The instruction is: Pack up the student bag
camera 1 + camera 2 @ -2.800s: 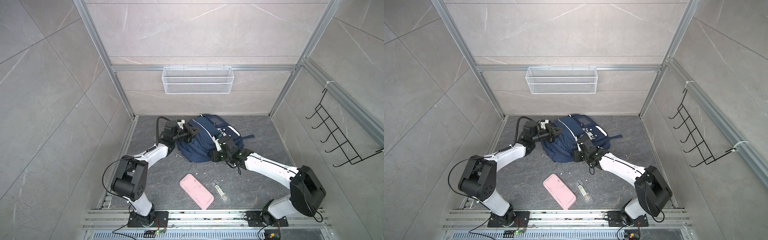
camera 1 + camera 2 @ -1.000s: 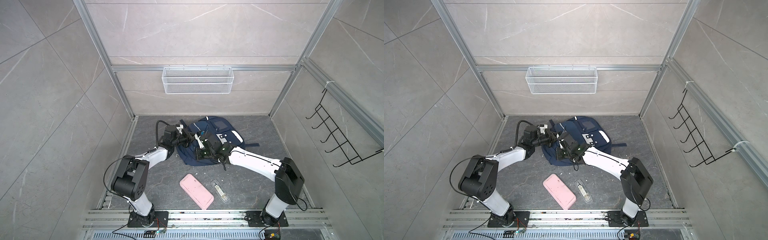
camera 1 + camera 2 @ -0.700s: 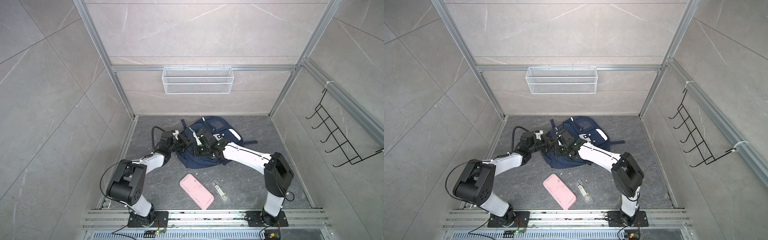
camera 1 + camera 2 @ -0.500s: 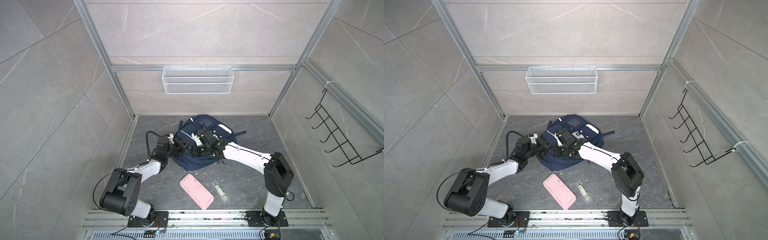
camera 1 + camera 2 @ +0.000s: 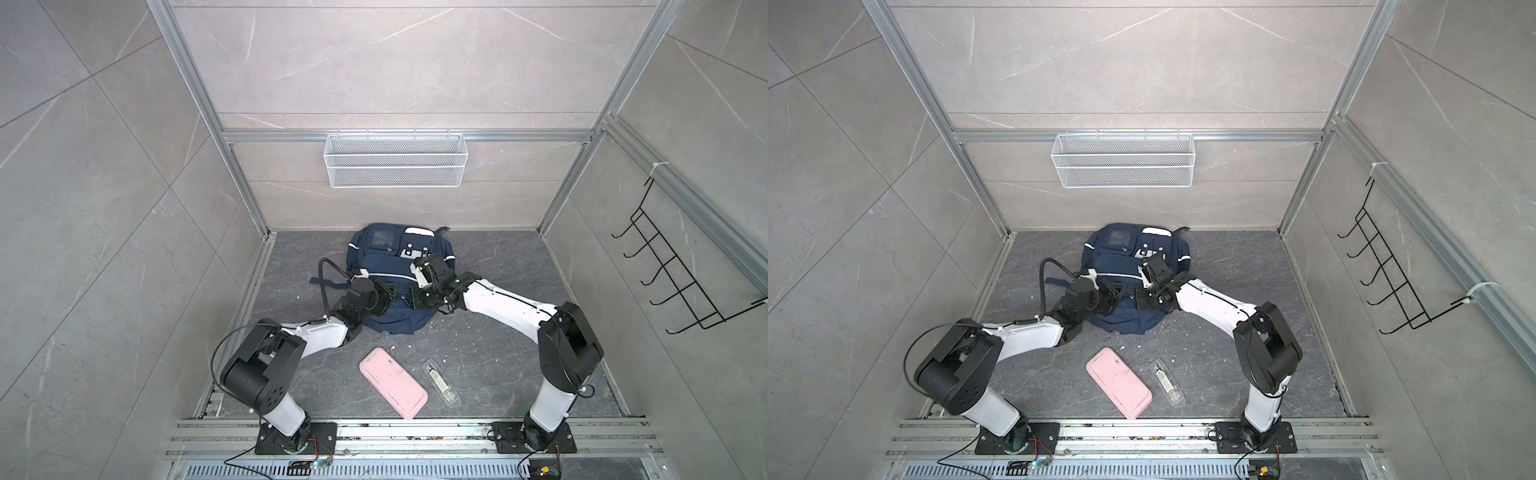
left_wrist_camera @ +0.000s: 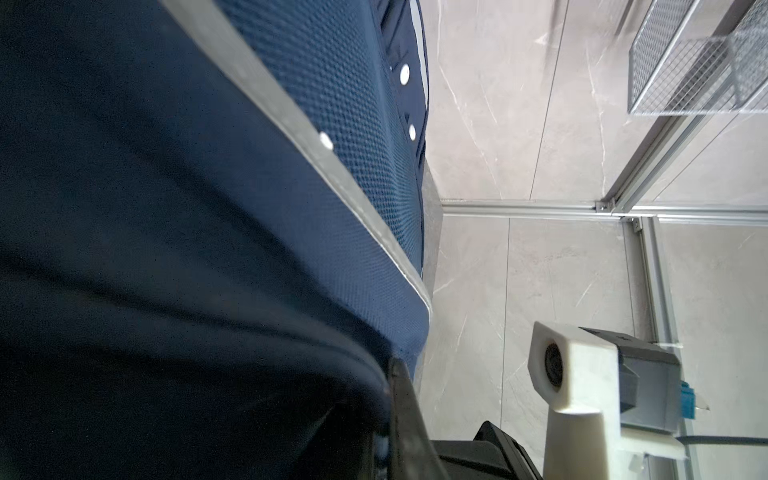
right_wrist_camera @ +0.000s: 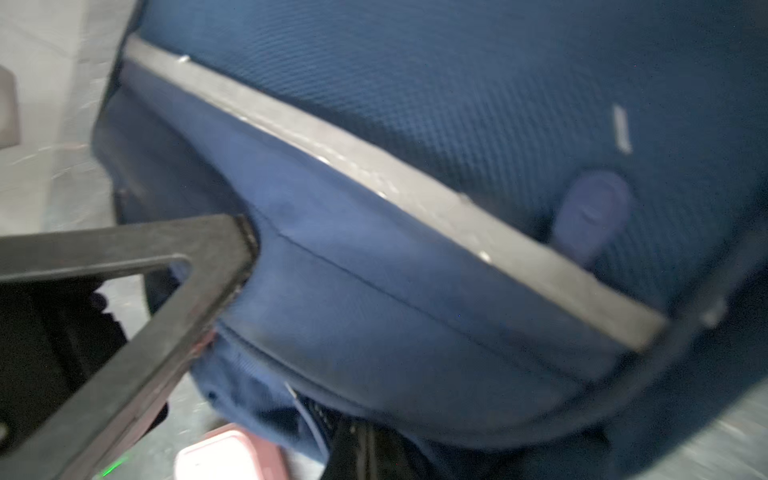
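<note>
The navy student bag (image 5: 398, 266) (image 5: 1130, 259) lies flat on the dark floor in both top views, its white patch and front pockets toward the back wall. My left gripper (image 5: 387, 296) (image 5: 1116, 296) and right gripper (image 5: 415, 297) (image 5: 1141, 300) meet at its near end, both shut on its fabric. In the left wrist view, blue cloth with a silver stripe (image 6: 316, 137) fills the frame beside one dark finger (image 6: 405, 419). The right wrist view shows the bag (image 7: 415, 291) bulging over my shut jaws, with a black triangular finger (image 7: 166, 291) against its side.
A pink flat case (image 5: 392, 382) (image 5: 1118, 382) (image 7: 224, 457) and a clear slim packet (image 5: 440, 382) (image 5: 1168, 382) lie on the floor in front of the bag. A white wire basket (image 5: 395, 160) hangs on the back wall. Black hooks (image 5: 681, 282) line the right wall.
The bag has been turned square to the back wall. The right arm swung back to the right and the left gripper followed toward the centre; both stay shut.
</note>
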